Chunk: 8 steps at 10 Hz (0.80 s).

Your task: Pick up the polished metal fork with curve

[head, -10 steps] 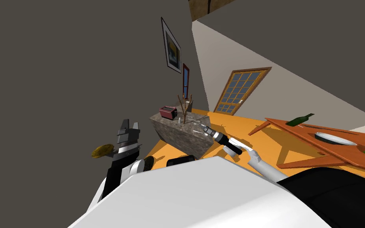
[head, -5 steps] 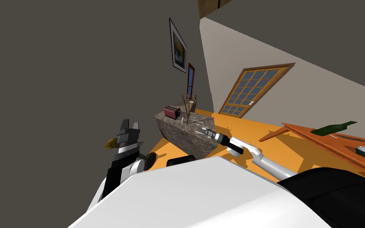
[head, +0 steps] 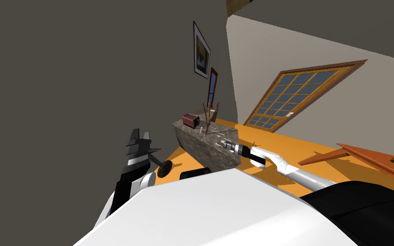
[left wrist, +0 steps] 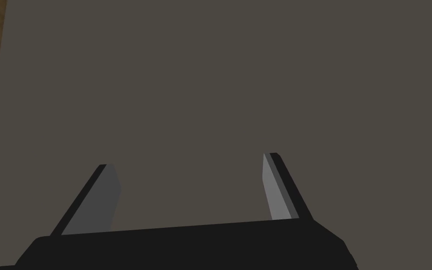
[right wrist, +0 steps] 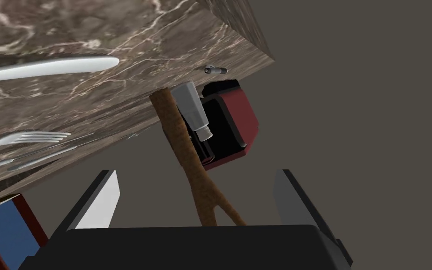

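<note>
ITEM 1 – polished metal fork w/ curved handle (right wrist: 23, 139): lies flat on brown white-veined marble counter top (right wrist: 130, 51), off to one side of R claw (right wrist: 195, 174), out past its pale finger (right wrist: 109, 197), not btwn the fingers, no contact. Tines point toward claw's centre line; handle runs away from it

ITEM 2 – thin grey metal utensil (right wrist: 37, 156): just beside fork, on the side toward counter's edge, approx parallel; type cannot tell

ITEM 3 – long smooth white blade-shaped piece (right wrist: 51, 67): flat on same top, farther from claw than fork, apart from it

ITEM 4 – R claw: fingers spread wide, nothing gripped. Head view: at near end of counter, arm stretched fwd

ITEM 5 – brown forked bare branch (right wrist: 184, 154): ahead of claw, in line w/ gap btwn fingers

ITEM 6 – small grey shaker w/ paler cap (right wrist: 192, 108): just past branch

ITEM 7 – dark red toaster w/ black face (right wrist: 231, 119): behind shaker, at counter's far end from claw

ITEM 8 – tiny grey cylinder (right wrist: 215, 70): on top, beyond shaker

ITEM 9 – blue pane in dark red frame (right wrist: 2, 225): on pale-finger side of claw

ITEM 10 – L claw (left wrist: 189, 159): fingers spread, holding nothing. Head view: raised beside chest, well apart from counter & R claw

ITEM 11 – surroundings, head view: orange floor (head: 277, 143) under counter; wood-framed glazed door (head: 298, 96) and orange-brown table (head: 375, 160) to R arm's outer side
</note>
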Motion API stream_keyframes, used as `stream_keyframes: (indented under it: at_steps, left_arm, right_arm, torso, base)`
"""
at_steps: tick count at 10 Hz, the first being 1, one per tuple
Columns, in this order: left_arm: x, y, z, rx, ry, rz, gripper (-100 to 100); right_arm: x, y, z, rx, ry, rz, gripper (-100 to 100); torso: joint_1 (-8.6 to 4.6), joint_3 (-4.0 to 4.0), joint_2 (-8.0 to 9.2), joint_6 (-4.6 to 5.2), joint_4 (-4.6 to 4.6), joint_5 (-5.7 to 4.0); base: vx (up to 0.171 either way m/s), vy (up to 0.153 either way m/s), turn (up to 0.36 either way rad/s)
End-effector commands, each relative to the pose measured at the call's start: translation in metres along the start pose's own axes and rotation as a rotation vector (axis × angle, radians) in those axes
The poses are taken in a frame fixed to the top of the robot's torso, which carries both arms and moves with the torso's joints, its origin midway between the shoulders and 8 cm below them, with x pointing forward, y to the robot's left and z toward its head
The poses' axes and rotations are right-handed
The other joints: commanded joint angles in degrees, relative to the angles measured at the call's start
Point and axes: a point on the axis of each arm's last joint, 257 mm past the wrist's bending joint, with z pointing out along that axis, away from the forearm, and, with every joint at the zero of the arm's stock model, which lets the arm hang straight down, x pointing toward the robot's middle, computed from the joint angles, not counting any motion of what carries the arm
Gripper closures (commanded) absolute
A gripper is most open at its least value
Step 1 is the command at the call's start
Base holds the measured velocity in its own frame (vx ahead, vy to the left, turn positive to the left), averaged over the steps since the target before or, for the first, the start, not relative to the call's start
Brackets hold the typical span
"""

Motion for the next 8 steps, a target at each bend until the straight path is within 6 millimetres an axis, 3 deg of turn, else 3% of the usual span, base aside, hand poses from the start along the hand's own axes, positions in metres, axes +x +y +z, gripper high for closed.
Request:
stream_keyframes:
  at_steps: [1,2,3,4,5,8]
  left_arm:
    - [0.0,0.0,0.0,0.0,0.0,0.0,0]
    - [0.0,0.0,0.0,0.0,0.0,0.0,0]
    - [0.0,0.0,0.0,0.0,0.0,0.0,0]
    - [0.0,0.0,0.0,0.0,0.0,0.0,0]
    - [0.0,0.0,0.0,0.0,0.0,0.0,0]
    - [0.0,0.0,0.0,0.0,0.0,0.0,0]
  right_arm:
    - [0.007,-0.013,-0.009,0.022,0.044,-0.026,-100]
    - [0.018,-0.03,-0.017,0.054,0.096,-0.042,-100]
    - [0.016,-0.033,-0.02,0.059,0.109,-0.058,-100]
    - [0.026,-0.05,-0.029,0.09,0.157,-0.075,-100]
    - [0.023,-0.053,-0.033,0.097,0.17,-0.092,-100]
    - [0.033,-0.088,-0.059,0.164,0.272,-0.143,-100]
  torso:
    - [0.0,0.0,0.0,0.0,0.0,0.0]
    - [-0.01,0.02,0.02,0.04,0.01,0.0]
    - [0.06,-0.04,-0.07,-0.02,-0.01,0.01]
    - [0.04,-0.02,-0.04,0.05,-0.01,0.01]
    - [0.04,-0.05,-0.09,-0.01,-0.02,0.01]
    - [0.03,-0.03,-0.04,0.06,-0.01,0.01]
  base:
    - [-0.005,-0.008,0.124]
    - [0.028,0.019,0.323]
    - [0.011,0.004,0.125]
    - [0.024,0.009,0.268]
    - [0.006,-0.002,0.093]
    - [0.029,0.007,0.224]
